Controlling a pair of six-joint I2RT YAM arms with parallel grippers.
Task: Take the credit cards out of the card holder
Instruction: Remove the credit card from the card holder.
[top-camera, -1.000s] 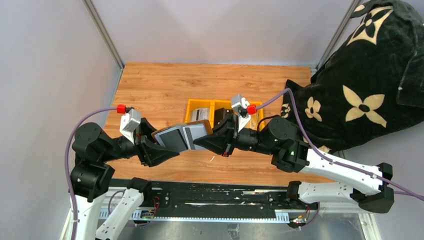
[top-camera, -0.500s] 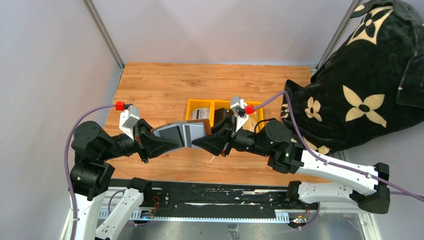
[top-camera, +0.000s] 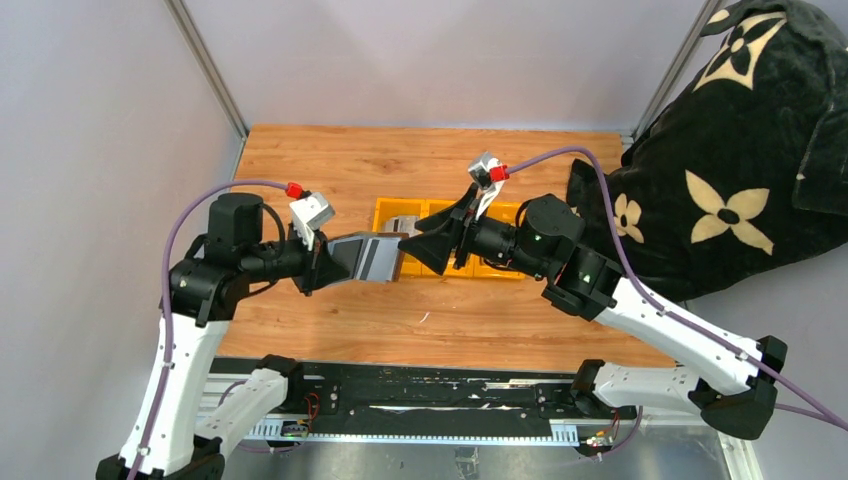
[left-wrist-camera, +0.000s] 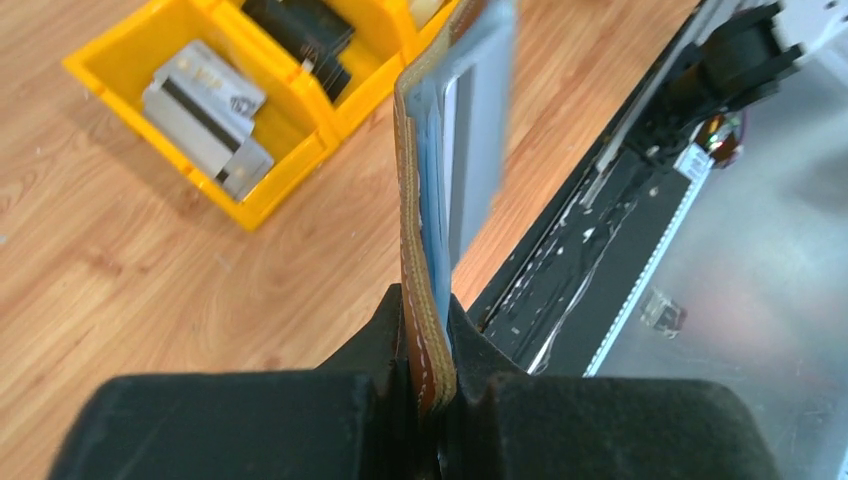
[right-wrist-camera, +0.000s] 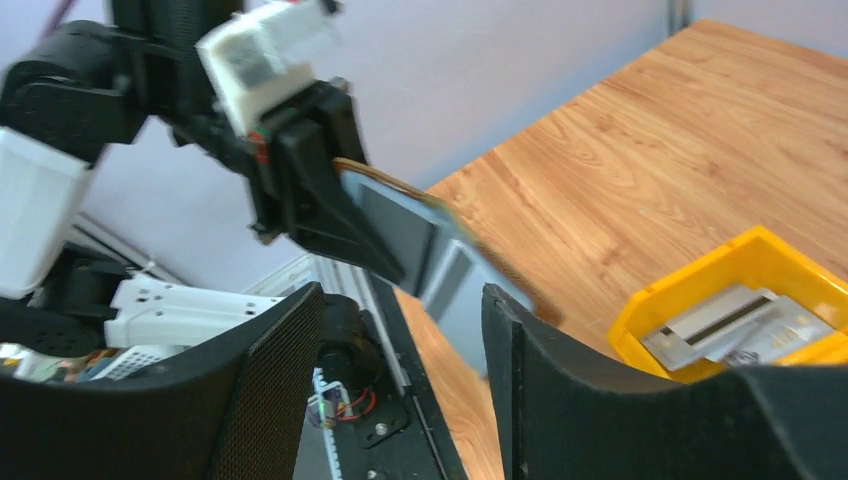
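Note:
The card holder (top-camera: 368, 258), brown outside and grey inside, hangs open above the table in front of the yellow bin. My left gripper (top-camera: 333, 264) is shut on its left edge; the left wrist view shows the stitched brown edge (left-wrist-camera: 424, 230) pinched between the jaws (left-wrist-camera: 430, 345). My right gripper (top-camera: 406, 244) stands open at the holder's free right end, holding nothing. In the right wrist view the holder (right-wrist-camera: 430, 240) is blurred just beyond the spread fingers (right-wrist-camera: 400, 320). Silvery credit cards (left-wrist-camera: 205, 110) and a black one (left-wrist-camera: 300, 35) lie in the bin.
The yellow three-compartment bin (top-camera: 385, 205) sits mid-table right behind both grippers. A black blanket with tan flowers (top-camera: 740, 150) fills the right side. A black mounting rail (top-camera: 420, 385) runs along the near table edge. Grey walls close in the left and back.
My left gripper shut on the card holder and lowered it. My right gripper let go of it, opened wide and drew back.

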